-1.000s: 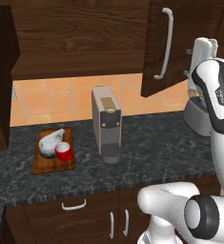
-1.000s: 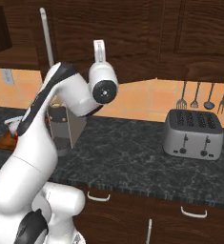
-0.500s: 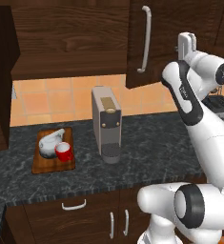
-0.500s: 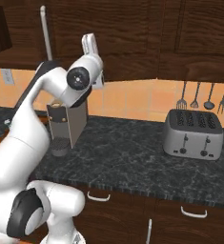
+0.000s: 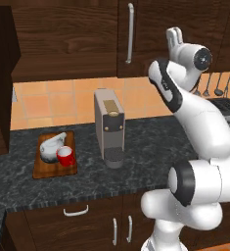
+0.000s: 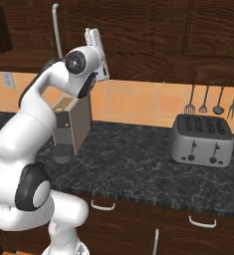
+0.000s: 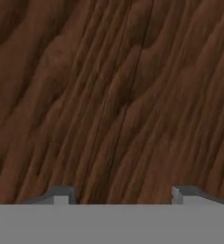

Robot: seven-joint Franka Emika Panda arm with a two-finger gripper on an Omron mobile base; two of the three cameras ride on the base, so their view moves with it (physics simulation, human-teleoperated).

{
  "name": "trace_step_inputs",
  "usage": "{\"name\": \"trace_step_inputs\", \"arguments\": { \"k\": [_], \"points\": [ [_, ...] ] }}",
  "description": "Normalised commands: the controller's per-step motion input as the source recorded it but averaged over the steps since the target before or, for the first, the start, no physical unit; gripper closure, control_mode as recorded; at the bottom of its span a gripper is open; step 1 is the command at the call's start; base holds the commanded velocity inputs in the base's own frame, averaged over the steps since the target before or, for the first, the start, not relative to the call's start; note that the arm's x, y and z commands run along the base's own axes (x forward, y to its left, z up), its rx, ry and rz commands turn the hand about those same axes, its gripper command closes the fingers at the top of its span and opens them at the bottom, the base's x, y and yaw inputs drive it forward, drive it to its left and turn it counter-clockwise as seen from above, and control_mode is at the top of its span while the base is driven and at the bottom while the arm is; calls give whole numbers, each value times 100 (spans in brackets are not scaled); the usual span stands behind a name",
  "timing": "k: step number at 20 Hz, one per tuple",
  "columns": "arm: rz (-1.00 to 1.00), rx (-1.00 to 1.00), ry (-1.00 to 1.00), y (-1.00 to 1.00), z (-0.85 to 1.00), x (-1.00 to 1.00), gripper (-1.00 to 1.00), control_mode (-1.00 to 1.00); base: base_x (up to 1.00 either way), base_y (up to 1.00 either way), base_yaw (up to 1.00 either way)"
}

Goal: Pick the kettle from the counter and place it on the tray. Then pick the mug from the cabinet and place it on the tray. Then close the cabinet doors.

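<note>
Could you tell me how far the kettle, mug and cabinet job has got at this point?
Done: the kettle and the mug both sit on the tray on the counter. In hand: the tool, empty, is up against the right-hand cabinet door, which looks shut or nearly so; the hand view shows wood grain close up. Left: the left door stands open and needs closing.
</note>
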Motion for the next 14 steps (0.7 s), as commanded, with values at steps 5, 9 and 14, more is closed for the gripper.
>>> {"name": "trace_step_inputs", "arguments": {
  "k": [5,9,14],
  "points": [
    [-16,-5,0,13,-8,69,-100,-100,0,0,0],
    [-15,-7,6,4,-17,94,-100,-100,0,0,0],
    [-4,-3,15,0,-19,100,-100,-100,0,0,0]
  ]
}}
